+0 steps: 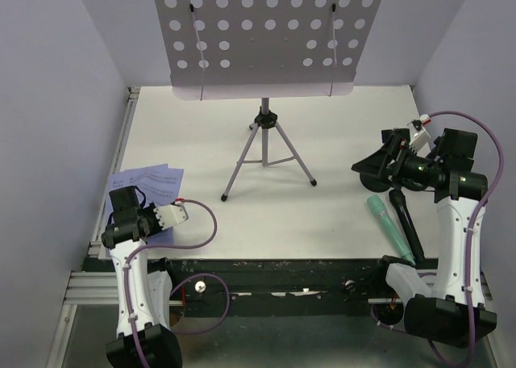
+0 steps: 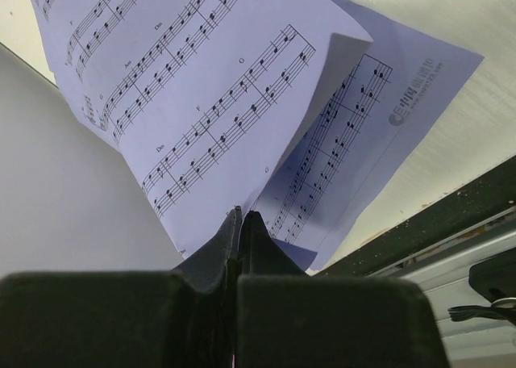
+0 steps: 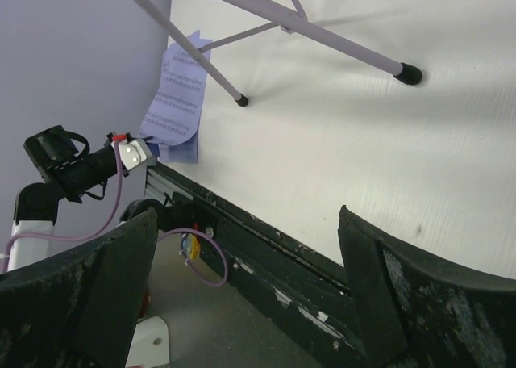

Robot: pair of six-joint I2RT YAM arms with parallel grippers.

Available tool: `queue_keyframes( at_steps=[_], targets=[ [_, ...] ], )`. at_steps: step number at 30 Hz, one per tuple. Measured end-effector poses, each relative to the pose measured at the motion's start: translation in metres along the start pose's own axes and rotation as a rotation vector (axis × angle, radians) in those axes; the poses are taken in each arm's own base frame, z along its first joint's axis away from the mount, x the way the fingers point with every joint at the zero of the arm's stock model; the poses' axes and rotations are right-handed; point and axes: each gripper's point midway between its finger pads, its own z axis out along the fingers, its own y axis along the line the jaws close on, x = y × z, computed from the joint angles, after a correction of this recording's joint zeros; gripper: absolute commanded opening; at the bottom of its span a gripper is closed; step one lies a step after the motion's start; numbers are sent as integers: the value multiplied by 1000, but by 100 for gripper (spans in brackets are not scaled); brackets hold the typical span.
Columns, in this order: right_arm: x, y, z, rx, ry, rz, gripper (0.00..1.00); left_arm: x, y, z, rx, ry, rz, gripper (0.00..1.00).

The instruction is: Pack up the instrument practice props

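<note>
One white tabletop (image 1: 339,142), boxed by pale lilac-grey walls (image 1: 48,102) at 9, 12 and 3 o'clock and edged at 6 o'clock by a scuffed black rail (image 1: 274,267). At 8 o'clock, at least two sheet-music pages (image 1: 153,181), overlapping, pale lilac-blue with printed staves, close to the left wall. On the top page's lower edge, left fingers (image 2: 218,251) pressed together, pinching the paper, lifted and curled off the page beneath. At 12 o'clock, one lilac perforated music rack (image 1: 266,37) upright on three splayed legs, black-tipped feet on the tabletop. At 3 o'clock, right fingers (image 3: 403,303) spread wide apart, held above the tabletop. Near them, at 4 o'clock, two microphones lying side by side by the rail: one mint-green microphone (image 1: 390,225), one black microphone (image 1: 405,216), touching or nearly so.
</note>
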Motion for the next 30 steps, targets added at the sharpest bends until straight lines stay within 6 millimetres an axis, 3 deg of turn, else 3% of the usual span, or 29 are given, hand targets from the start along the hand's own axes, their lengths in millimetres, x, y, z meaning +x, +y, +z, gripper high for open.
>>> queue_keyframes(
  at_steps=[6, 12, 17, 23, 30],
  targets=[
    [1, -1, 1, -4, 5, 6, 99, 1, -2, -2, -43, 0, -32, 0],
    [1, 0, 2, -12, 10, 10, 100, 6, -20, 12, -46, 14, 4, 0],
    [1, 0, 2, -12, 10, 12, 100, 12, -25, 20, -9, 42, 4, 20],
    [1, 0, 2, -12, 10, 13, 100, 15, -23, 21, -10, 59, 6, 55],
    [1, 0, 2, -12, 10, 13, 100, 15, -18, 19, -33, 62, 38, 67]
  ],
)
